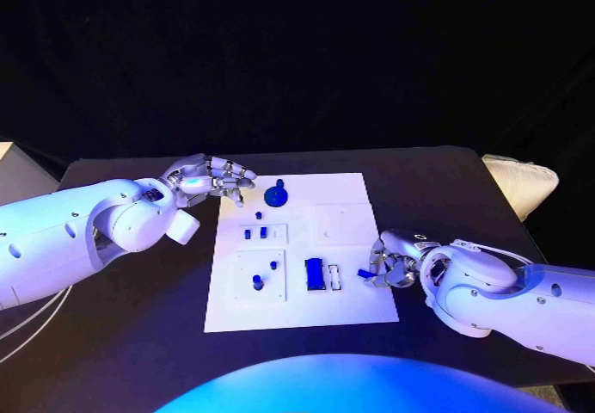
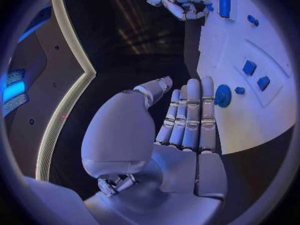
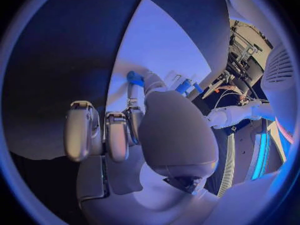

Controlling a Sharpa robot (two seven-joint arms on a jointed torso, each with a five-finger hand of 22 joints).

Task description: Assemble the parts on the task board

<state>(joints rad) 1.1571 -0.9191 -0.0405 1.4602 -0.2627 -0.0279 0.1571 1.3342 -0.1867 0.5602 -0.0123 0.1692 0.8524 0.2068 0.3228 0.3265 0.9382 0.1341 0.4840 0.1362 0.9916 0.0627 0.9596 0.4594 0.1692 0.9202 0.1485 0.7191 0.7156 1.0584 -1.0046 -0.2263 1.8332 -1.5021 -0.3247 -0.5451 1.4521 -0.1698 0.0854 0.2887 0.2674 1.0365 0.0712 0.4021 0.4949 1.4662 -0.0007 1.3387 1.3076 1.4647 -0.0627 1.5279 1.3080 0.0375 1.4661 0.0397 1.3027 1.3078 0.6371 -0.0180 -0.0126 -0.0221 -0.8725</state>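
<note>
1. Right robot hand (image 1: 395, 261): at the task board's right edge, pinching a small blue part (image 1: 366, 274) between thumb and fingertip, well above the board.
2. Left robot hand (image 1: 213, 181): at the board's far left corner, released, fingers straight and side by side, holding nothing.
3. Round blue part (image 1: 277, 195): on the board just beside the left fingers.
4. Task board (image 1: 353, 310): white plate on the black tabletop (image 1: 112, 344), carrying a blue rectangular part (image 1: 315, 274) in a recess near the right hand and further small blue parts in its left-hand recesses.
</note>
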